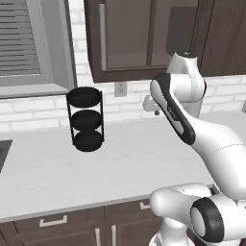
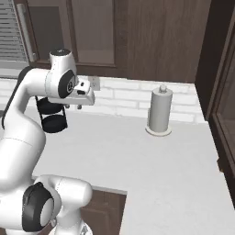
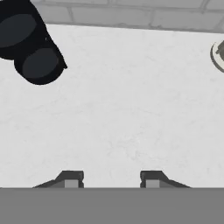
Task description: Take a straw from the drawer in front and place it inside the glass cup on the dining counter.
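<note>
Hand view gives me my gripper [image 3: 108,178] poised above bare white counter [image 3: 122,113], its two tips set apart with nothing between them. Left base view has a drawer [image 1: 53,222] front with a pale bar handle under the counter edge, well below the hand. A black three-tier rack [image 1: 85,119] stands to the hand's left, a paper towel roll [image 2: 159,112] to its right.

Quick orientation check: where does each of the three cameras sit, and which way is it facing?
Left base view: behind the arm's left, facing the wall counter and black tiered rack; arm rises lower right.
Right base view: behind its right, facing the same counter and a paper towel holder; arm lower left, claw above the counter.
Hand view: looks down at the counter; claw tips apart, nothing between.
Shared: rack, counter.
</note>
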